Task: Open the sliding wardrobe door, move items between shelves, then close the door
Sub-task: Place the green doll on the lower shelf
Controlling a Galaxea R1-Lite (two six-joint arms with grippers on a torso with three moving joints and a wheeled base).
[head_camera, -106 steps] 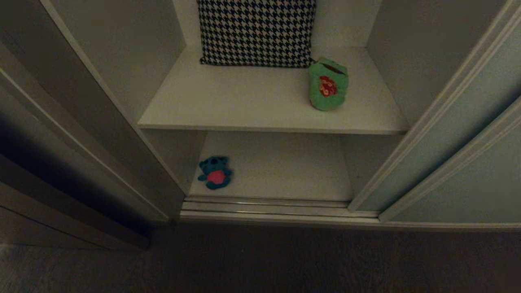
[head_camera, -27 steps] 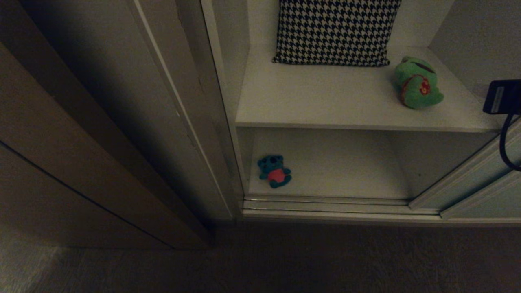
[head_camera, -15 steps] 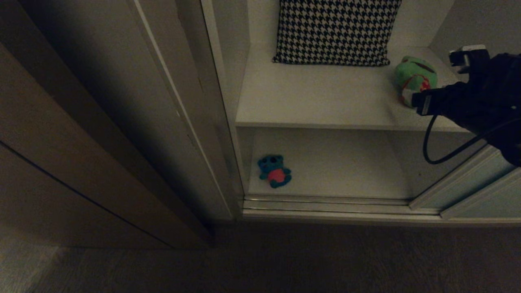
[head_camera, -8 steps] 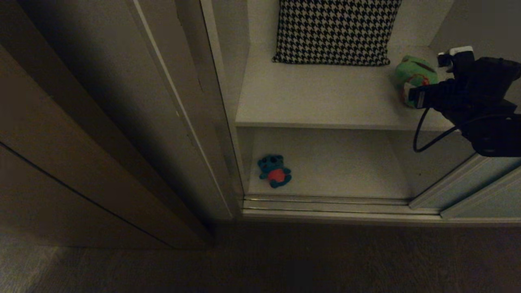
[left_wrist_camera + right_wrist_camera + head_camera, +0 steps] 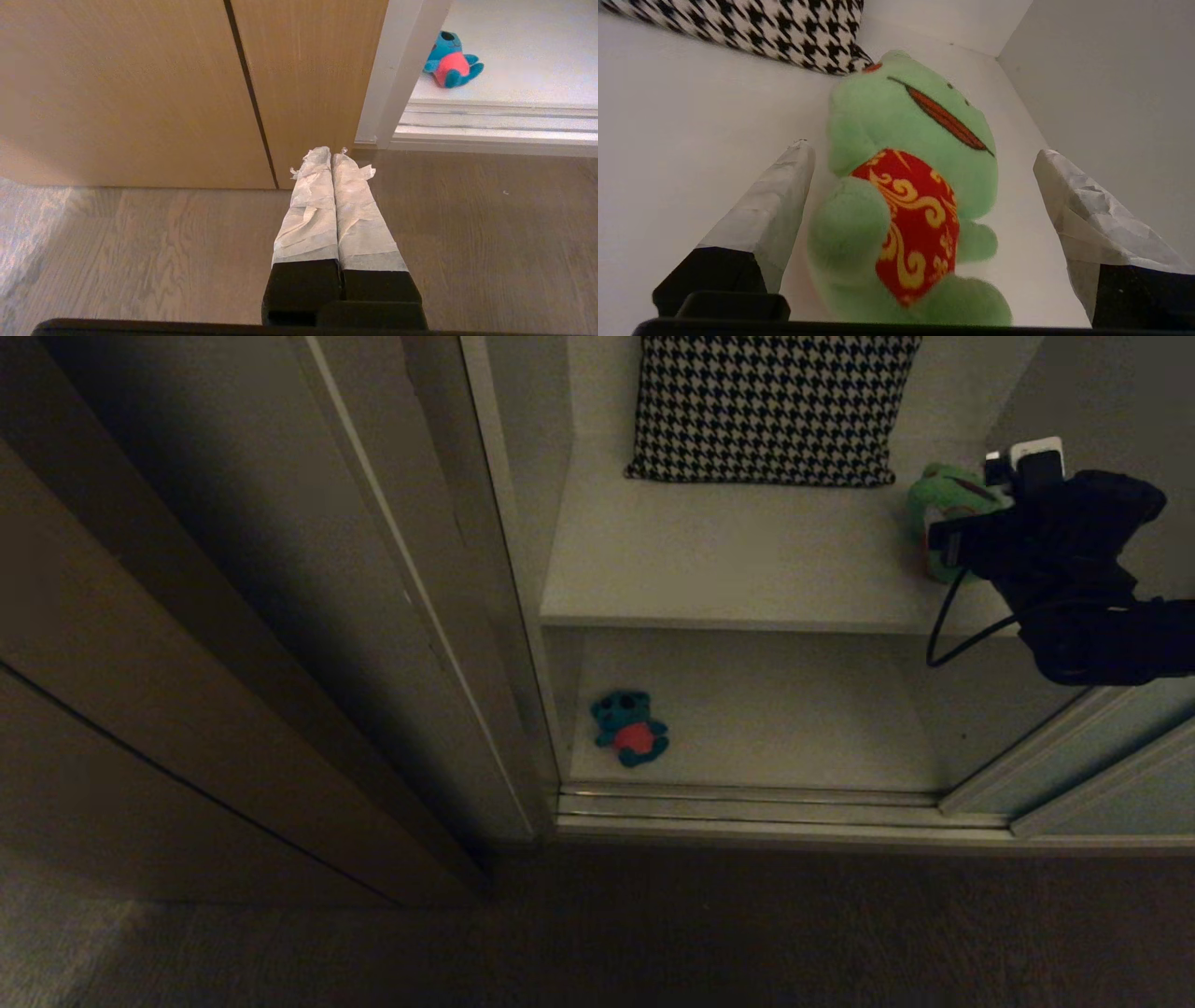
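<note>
Frog lies between spread right gripper fingers, untouched.

A soft green plush frog with a red slit mouth and a red bib patterned in yellow swirls lies on its back on the upper white flat shelf, near the right wall. A smaller teal-blue plush bear with a red belly lies face-up at the lower white shelf's front left corner. The pale grey-green sliding door panel stands slid aside at right.
</note>
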